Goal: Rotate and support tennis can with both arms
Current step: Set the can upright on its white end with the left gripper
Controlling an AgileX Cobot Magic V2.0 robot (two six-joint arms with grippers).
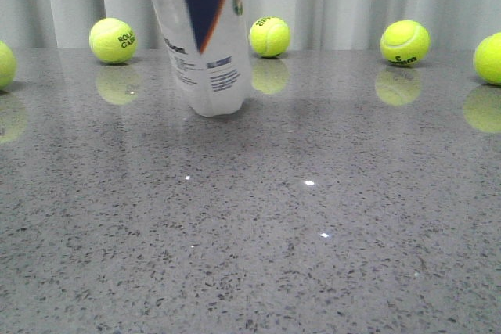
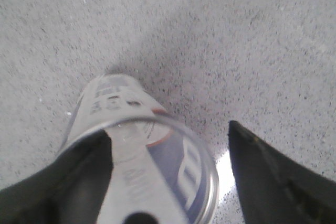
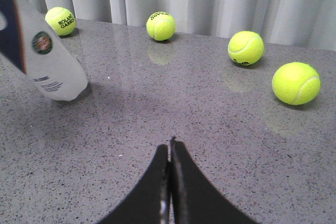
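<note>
The tennis can (image 1: 205, 37) stands tilted at the back left of the grey table, its base on the surface and its top out of the front view. In the left wrist view I look down along the can (image 2: 121, 124). My left gripper (image 2: 170, 129) is open around its upper end: one finger (image 2: 68, 182) lies against the can, the other finger (image 2: 278, 177) stands apart from it with a gap. My right gripper (image 3: 170, 145) is shut and empty, well above the table, well to the right of the can (image 3: 44, 61). Neither gripper shows in the front view.
Several yellow-green tennis balls lie along the table's back edge before a white curtain: one (image 1: 113, 40) left of the can, one (image 1: 269, 36) just right of it, one (image 1: 405, 42) further right, others at both edges (image 1: 491, 58).
</note>
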